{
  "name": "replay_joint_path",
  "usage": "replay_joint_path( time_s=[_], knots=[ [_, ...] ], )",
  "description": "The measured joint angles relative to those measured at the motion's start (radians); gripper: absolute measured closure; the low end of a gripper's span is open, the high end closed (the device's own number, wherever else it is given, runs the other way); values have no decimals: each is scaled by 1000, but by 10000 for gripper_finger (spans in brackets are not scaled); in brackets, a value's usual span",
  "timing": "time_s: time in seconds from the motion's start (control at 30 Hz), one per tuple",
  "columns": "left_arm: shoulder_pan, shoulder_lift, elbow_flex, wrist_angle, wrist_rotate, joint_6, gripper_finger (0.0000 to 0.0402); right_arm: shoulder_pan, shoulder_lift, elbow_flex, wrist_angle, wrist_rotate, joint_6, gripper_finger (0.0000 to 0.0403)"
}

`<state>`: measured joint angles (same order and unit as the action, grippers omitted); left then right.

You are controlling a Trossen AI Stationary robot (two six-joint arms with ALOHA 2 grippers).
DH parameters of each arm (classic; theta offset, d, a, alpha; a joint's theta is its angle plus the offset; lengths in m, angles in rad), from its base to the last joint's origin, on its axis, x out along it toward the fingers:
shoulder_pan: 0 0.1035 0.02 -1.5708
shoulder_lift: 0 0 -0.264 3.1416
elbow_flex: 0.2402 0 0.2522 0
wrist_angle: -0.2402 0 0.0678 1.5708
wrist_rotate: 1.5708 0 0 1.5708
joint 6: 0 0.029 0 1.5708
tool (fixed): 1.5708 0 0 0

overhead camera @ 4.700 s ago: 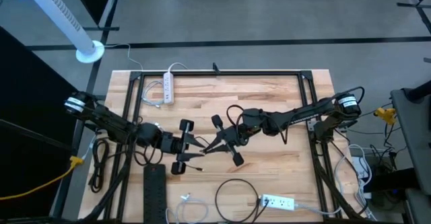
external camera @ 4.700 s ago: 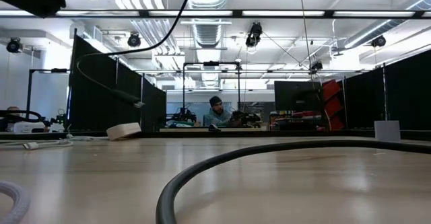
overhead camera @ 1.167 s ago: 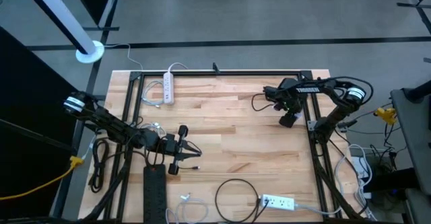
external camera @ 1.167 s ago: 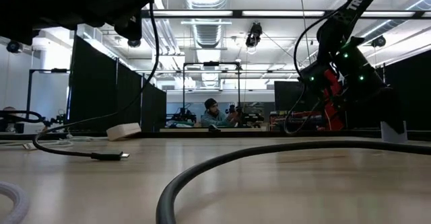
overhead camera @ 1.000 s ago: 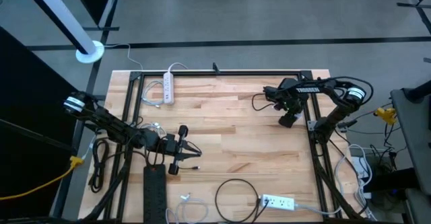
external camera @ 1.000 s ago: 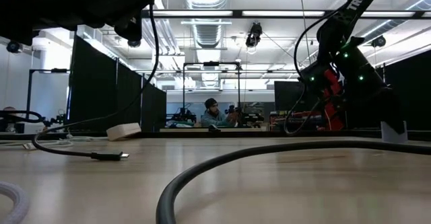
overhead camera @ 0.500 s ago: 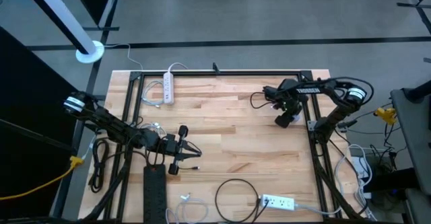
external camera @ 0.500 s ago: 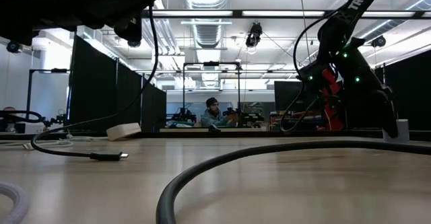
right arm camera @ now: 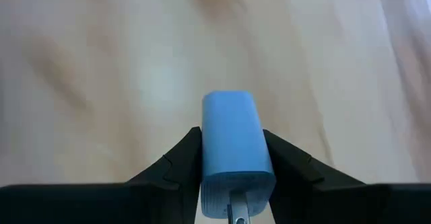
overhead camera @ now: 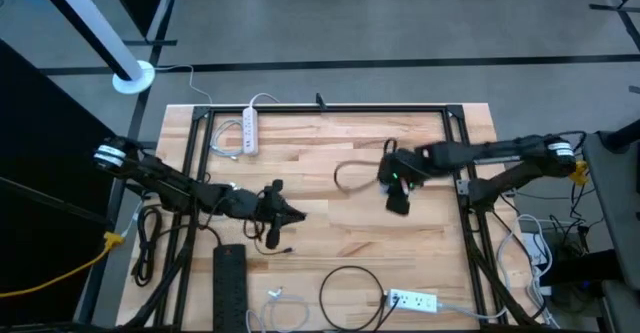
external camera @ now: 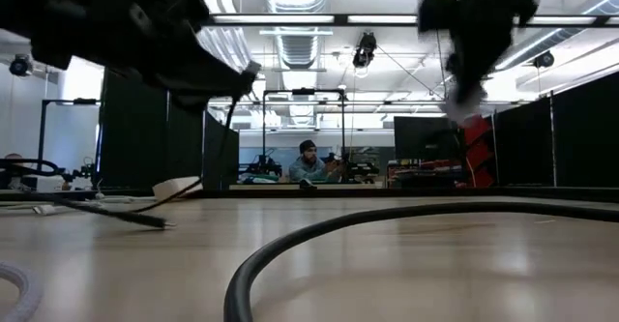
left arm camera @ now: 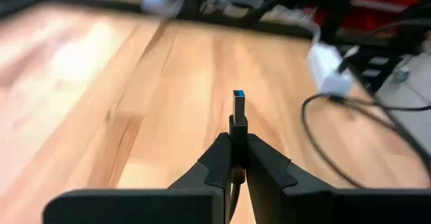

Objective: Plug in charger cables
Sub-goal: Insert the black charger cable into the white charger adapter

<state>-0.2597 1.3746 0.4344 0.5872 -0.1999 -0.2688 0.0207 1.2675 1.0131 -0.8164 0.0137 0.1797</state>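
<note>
Pale butcher-block wood fills the high view, where the right gripper (overhead camera: 396,195) has swung from the table's right edge toward its centre, while the left gripper (overhead camera: 282,216) near the left edge has turned to face it: likely the two halves of a charger are being brought together. Three power strips show: a white one (overhead camera: 250,129) at the far edge, a white one (overhead camera: 412,299) and a black one (overhead camera: 229,288) at the near edge.

In the low view, a thick black cable loop (external camera: 319,233) curves across the foreground.

The left wrist view shows fingers pinching a black cable's metal USB plug (left arm camera: 240,107).

The right wrist view shows fingers clamping a light-blue rounded charger block (right arm camera: 233,143).
</note>
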Motion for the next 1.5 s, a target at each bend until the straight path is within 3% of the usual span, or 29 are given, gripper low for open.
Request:
replay_joint_path(
  time_s=[0.13, 0.3, 0.43, 0.67, 0.77, 0.87, 1.17, 1.37, 1.5],
  knots=[
    [2, 0, 23, -37, 21, -39, 383, 144, -34, 1, 217, 5, -167, 288],
    [2, 0, 40, -30, 160, -75, 383, 230, -27, 1, 383, 5, -314, 288],
    [1, 0, 53, -29, 267, -121, 383, 249, 0, 1, 474, 5, -385, 288],
    [-5, 0, 61, -29, 271, -265, 383, 254, 117, 63, 492, 5, -448, 288],
    [-7, 0, 62, -63, 297, -339, 383, 257, 153, 136, 504, -62, -488, 288],
    [-26, 0, 62, -72, 298, -335, 383, 257, 174, 198, 506, -115, -510, 288],
    [-45, 0, 62, 39, 265, -249, 383, 254, 184, 241, 499, -118, -519, 288],
    [-46, -1, 62, 135, 254, -98, 383, 250, 183, 241, 538, -118, -443, 288],
    [-60, -1, 62, 180, 111, 2, 383, 228, 183, 255, 605, -118, -269, 288]
  ],
)
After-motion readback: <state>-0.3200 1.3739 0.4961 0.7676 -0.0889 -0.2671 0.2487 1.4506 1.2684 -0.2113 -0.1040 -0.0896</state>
